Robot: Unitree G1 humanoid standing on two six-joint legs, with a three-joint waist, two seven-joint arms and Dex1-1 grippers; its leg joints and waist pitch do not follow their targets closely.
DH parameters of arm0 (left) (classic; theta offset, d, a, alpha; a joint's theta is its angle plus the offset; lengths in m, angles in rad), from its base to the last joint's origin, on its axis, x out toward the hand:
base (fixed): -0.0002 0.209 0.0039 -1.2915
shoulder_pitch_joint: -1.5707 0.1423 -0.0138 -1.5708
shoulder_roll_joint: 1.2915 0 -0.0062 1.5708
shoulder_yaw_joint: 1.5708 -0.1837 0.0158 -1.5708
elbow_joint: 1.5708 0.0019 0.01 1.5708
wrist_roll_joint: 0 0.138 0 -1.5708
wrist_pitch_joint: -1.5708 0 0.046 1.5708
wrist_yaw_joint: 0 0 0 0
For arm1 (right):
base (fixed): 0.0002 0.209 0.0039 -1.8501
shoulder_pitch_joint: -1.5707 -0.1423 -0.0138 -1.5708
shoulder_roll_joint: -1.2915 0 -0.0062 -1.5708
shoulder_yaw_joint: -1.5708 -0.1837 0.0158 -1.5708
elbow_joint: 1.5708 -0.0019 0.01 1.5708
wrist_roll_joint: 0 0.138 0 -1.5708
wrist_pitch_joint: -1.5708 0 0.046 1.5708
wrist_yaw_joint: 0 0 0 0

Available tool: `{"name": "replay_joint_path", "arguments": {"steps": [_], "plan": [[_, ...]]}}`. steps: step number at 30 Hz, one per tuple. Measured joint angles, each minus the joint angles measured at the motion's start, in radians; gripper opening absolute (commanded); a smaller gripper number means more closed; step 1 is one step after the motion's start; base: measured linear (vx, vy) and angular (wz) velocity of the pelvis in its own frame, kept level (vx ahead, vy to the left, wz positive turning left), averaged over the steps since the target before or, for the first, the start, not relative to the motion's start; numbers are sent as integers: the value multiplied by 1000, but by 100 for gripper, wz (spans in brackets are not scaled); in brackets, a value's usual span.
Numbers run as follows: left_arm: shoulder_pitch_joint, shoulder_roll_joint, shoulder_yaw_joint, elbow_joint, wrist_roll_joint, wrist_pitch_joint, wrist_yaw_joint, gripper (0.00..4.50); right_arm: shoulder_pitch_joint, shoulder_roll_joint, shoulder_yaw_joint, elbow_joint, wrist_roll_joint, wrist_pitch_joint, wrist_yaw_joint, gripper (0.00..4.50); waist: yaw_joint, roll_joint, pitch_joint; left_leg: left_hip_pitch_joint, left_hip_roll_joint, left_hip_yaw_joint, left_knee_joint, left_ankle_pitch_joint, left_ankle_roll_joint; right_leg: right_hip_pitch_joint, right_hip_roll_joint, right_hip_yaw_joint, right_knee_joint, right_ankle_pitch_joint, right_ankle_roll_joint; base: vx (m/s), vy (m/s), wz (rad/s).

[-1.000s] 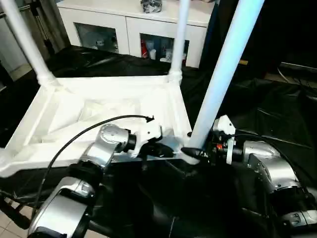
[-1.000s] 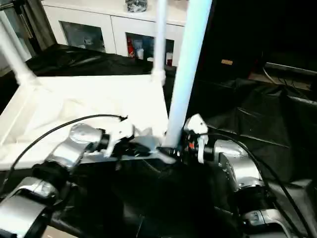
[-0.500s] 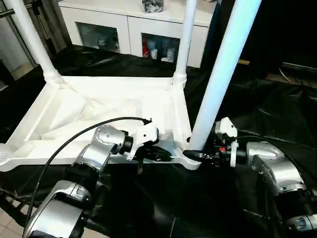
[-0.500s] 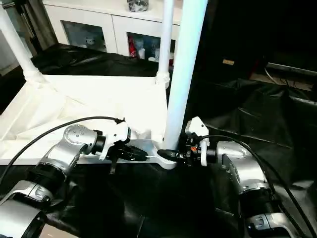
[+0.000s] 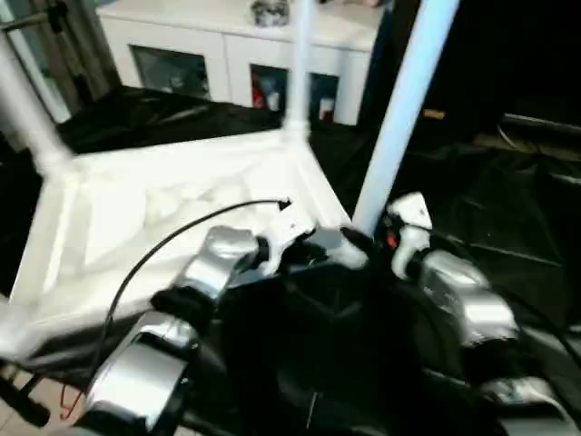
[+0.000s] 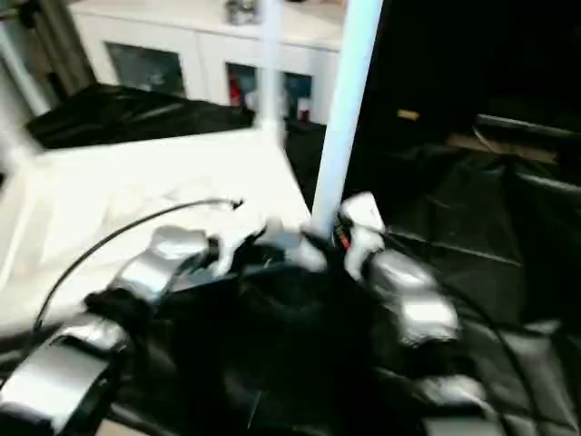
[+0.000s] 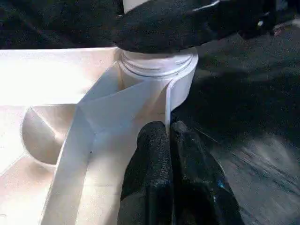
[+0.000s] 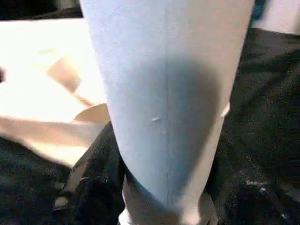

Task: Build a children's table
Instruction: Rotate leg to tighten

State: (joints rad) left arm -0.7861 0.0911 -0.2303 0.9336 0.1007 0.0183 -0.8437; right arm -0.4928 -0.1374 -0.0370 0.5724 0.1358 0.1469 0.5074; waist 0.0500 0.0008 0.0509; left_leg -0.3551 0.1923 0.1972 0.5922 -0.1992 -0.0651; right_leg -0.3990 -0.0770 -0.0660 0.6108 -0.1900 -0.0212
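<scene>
The children's table lies upside down on black cloth, its ribbed white top facing up. Three round legs stand upright from its corners. The nearest leg rises from the front right corner socket. My left gripper is shut on the thin rim wall just beside that socket. My right gripper is closed around the base of the nearest leg, one black finger wrapping it just above the socket.
A white cabinet with glass doors stands behind the table. Black cloth covers the surface all round, with folds to the right. The far leg and the left leg stand tall.
The head views have shifted and blurred. My right gripper's jaws have drawn in on the leg's base. My left gripper keeps its pinch on the rim.
</scene>
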Motion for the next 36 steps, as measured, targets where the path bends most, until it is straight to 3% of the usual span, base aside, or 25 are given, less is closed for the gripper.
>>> {"name": "replay_joint_path", "arguments": {"steps": [2,3,11,21,27,32,36], "plan": [[-2,-5,1,2,3,0,17,0,-10,10,0,13,-21,-14,-20,201,-1,0,0,0,0,0,0,0,0,0,0,0,0,0,0,0,0,0],[-2,-6,2,2,3,0,19,0,-11,11,0,21,-24,-28,-20,256,-1,0,0,0,0,0,0,0,0,0,0,0,-1,0,1,0,0,0],[-2,3,7,6,6,-10,2,0,-9,15,1,26,-19,-47,23,323,-6,0,0,0,0,0,-1,0,0,0,0,0,-1,0,1,0,0,0],[51,95,-12,-67,-25,-69,-236,0,60,-140,59,-72,54,2,402,323,-4,0,0,-2,0,0,-2,1,5,-1,0,0,-1,-2,1,0,0,0],[97,151,-30,-135,-55,-87,-401,0,101,-226,116,-124,71,7,599,323,10,0,0,-2,1,1,-1,-1,1,-2,0,0,-1,-2,1,0,0,0],[117,180,-39,-165,-71,-93,-473,0,116,-268,149,-167,89,36,681,323,15,0,0,-2,1,1,-1,-1,1,-2,0,0,-1,-2,1,0,0,0],[122,195,-42,-172,-76,-92,-500,0,120,-275,155,-177,92,52,703,288,15,0,0,-2,1,1,-1,-1,1,-2,0,0,-1,-2,1,0,0,0]]}}
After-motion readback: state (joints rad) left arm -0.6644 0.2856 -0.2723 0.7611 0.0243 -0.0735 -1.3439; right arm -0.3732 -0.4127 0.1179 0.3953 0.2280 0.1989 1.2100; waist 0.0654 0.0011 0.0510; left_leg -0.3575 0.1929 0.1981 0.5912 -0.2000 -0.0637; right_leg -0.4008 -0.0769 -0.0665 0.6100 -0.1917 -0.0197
